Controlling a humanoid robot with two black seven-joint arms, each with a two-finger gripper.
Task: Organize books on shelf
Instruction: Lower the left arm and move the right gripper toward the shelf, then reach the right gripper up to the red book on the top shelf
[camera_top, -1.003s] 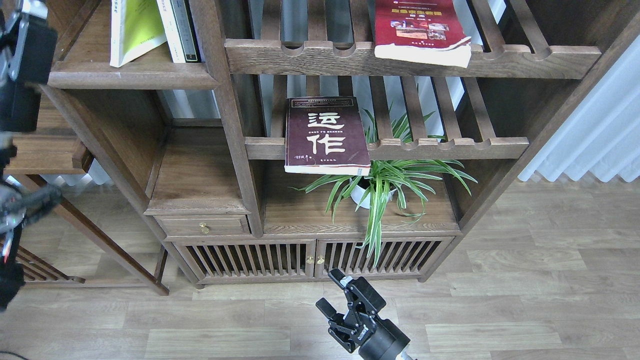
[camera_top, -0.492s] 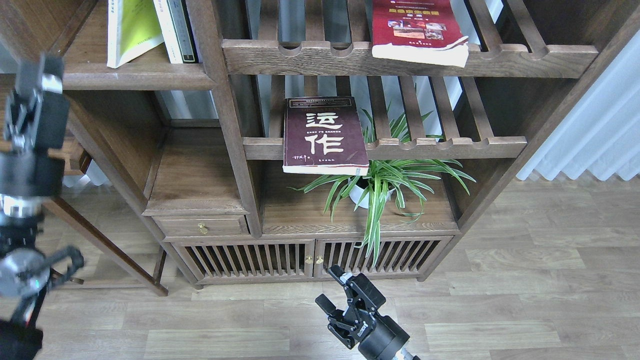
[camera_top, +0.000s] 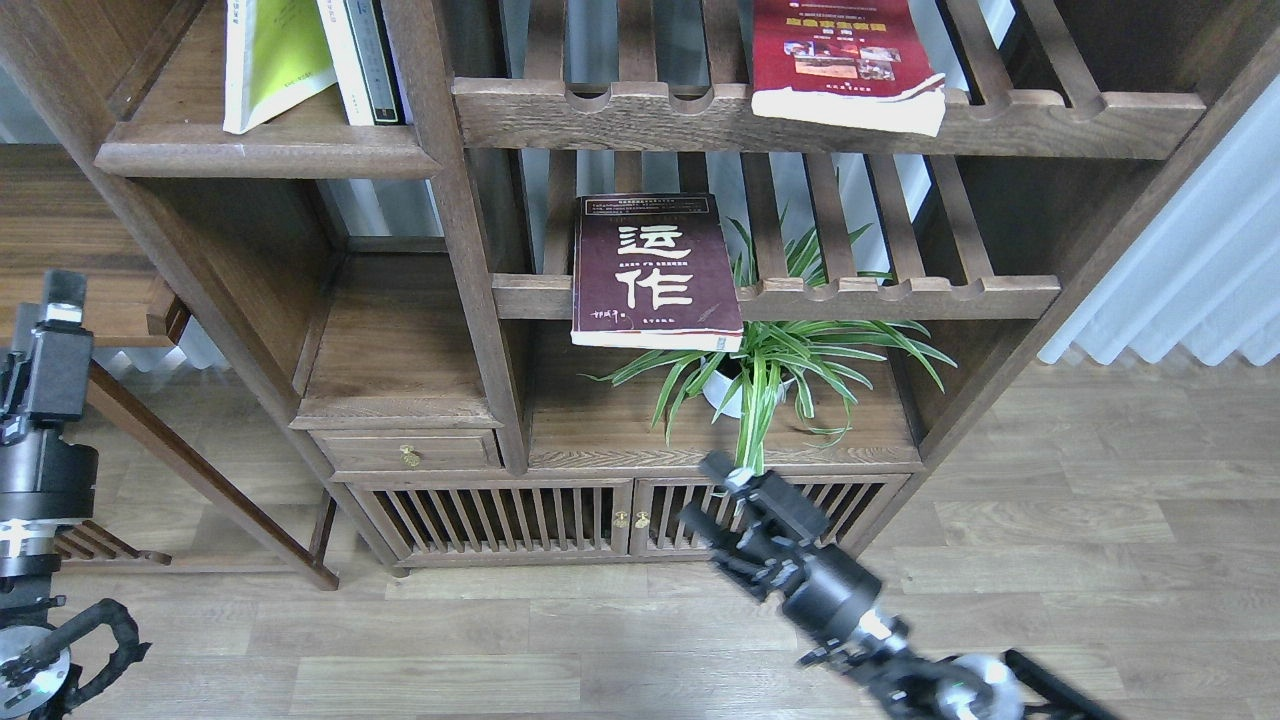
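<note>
The left gripper (camera_top: 60, 292) is hanging low at the far left edge, seen end-on and dark, so whether its fingers are spread or pressed together cannot be told; it is gripping nothing. Up and to its right, the yellow-green book (camera_top: 268, 60) is leaning upright on the solid shelf (camera_top: 270, 155), beside a thin white book (camera_top: 342, 60), and that board looks like the place where the books belong together. Further right, the maroon book (camera_top: 652, 268) is lying flat on a slatted rack (camera_top: 880, 295), its front edge overhanging the rail, well above and slightly left of the right gripper (camera_top: 712, 492). That gripper is pointing up with its fingers spread and empty, probably readying for this book. Above it, the red book (camera_top: 842, 62) is lying on the upper rack (camera_top: 1040, 118), also overhanging.
</note>
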